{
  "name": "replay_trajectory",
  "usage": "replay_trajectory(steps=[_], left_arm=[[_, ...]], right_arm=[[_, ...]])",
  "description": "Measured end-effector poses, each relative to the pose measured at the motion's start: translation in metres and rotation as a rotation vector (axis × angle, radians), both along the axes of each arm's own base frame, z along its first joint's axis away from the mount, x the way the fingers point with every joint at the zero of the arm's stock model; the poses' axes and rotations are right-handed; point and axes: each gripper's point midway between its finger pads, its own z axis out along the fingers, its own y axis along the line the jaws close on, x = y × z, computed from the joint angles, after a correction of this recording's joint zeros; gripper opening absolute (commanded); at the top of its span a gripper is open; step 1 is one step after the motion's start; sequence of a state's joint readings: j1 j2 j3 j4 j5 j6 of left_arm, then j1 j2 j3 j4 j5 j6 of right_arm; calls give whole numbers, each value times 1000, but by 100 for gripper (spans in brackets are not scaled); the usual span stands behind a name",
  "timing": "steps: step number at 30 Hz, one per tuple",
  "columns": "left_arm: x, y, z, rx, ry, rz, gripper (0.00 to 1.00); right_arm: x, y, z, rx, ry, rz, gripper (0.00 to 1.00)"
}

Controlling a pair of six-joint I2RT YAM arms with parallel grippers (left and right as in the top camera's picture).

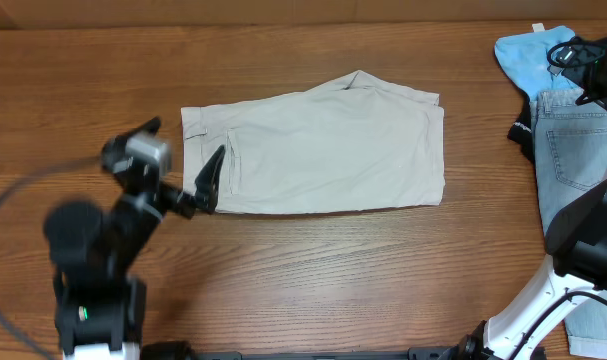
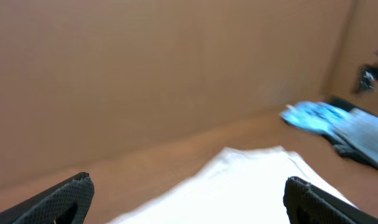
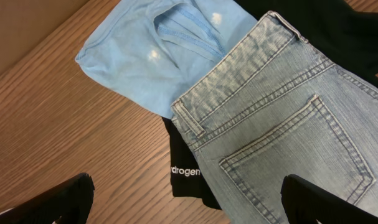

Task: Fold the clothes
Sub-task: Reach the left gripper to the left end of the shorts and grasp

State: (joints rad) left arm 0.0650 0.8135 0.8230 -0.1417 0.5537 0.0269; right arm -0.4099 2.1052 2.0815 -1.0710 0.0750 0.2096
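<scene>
You are looking at a job that is, by my reading, only partly done. The khaki shorts (image 1: 323, 150) are lying flat on the table (image 1: 283, 290) in the middle of the overhead frame. They are showing as a single leg-width panel, waistband at the left and hems at the right, so I am judging that one leg is already lying over the other. A second fold, waistband toward hems, looks to be what is left for them.

Your left gripper (image 1: 211, 178) is hanging at the waistband end, at the shorts' left edge. In its wrist view the fingers are standing wide apart with nothing between them, so it is gripping nothing.

The rest is sitting at the upper right of the overhead frame. The denim shorts (image 3: 282, 124) are lying over the black garment (image 3: 185, 174), with the sky-blue top (image 3: 132, 56) rumpled beside them, and only the denim shorts are looking folded, in half lengthwise. Your right gripper (image 3: 185, 183) is hovering above that heap, its fingers likewise spread wide and empty.
</scene>
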Motion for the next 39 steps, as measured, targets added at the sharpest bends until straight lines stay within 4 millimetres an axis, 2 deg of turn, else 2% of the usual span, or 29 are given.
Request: replay_trajectory(steps=[4, 7, 10, 13, 16, 20, 24, 28, 33, 39], left_arm=[[16, -17, -10, -30, 93, -129, 100], [30, -16, -28, -49, 216, -121, 100], [44, 1, -51, -44, 405, -3, 100], [52, 33, -72, 21, 615, 187, 100], [66, 59, -76, 91, 681, 322, 100], [76, 75, -94, 136, 739, 409, 100], [85, 88, -120, 79, 831, 490, 100], [94, 109, -149, -29, 925, 536, 100], [100, 110, -194, -140, 1071, 485, 100], [102, 102, -247, -166, 1216, 442, 100]], right_arm=[[0, 0, 0, 0, 0, 1, 100], [0, 0, 0, 0, 0, 0, 100], [0, 0, 0, 0, 0, 1, 100], [0, 0, 0, 0, 0, 0, 100], [0, 0, 0, 1, 1, 0, 100], [0, 0, 0, 0, 0, 1, 100], [0, 0, 0, 0, 1, 0, 100], [0, 0, 0, 0, 0, 0, 100], [0, 0, 0, 1, 0, 0, 100], [0, 0, 0, 1, 0, 0, 100]])
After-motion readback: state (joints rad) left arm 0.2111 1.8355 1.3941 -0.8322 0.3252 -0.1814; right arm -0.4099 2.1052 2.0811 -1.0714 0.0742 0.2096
